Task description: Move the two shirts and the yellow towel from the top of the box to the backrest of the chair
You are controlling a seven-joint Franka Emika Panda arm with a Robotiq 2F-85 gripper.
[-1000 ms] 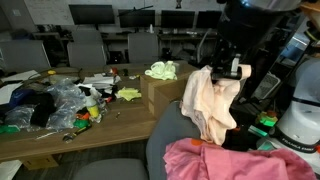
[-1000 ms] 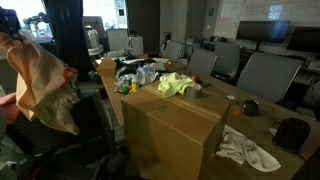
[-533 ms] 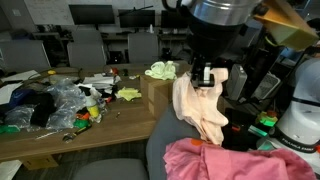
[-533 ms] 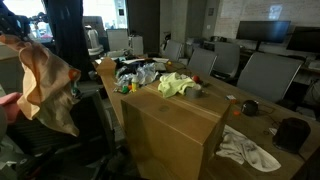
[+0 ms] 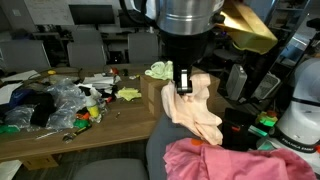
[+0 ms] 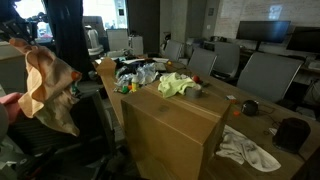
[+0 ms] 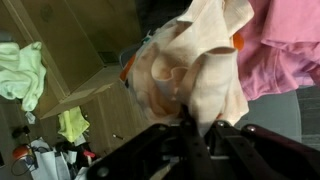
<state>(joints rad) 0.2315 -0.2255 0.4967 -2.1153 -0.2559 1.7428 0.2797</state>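
My gripper [image 7: 196, 122] is clamped on the crumpled peach shirt [image 5: 200, 108], near the pink shirt [image 5: 215, 160]; the yellow towel [image 5: 160, 70] lies on the box [image 6: 170, 130].

Broad metallic grey cylinder arm [image 5: 186, 20]; black gripper [image 5: 184, 86], small white patch, dark fingers [image 7: 170, 140].

Below your pincer [image 5: 184, 84], the peach shirt [image 5: 202, 112] hangs in the gap above the chair [image 5: 160, 140] back. Pink shirt [image 5: 215, 160] covers part of it; bare grey lies free beside. Box [image 5: 157, 93] stands close behind.
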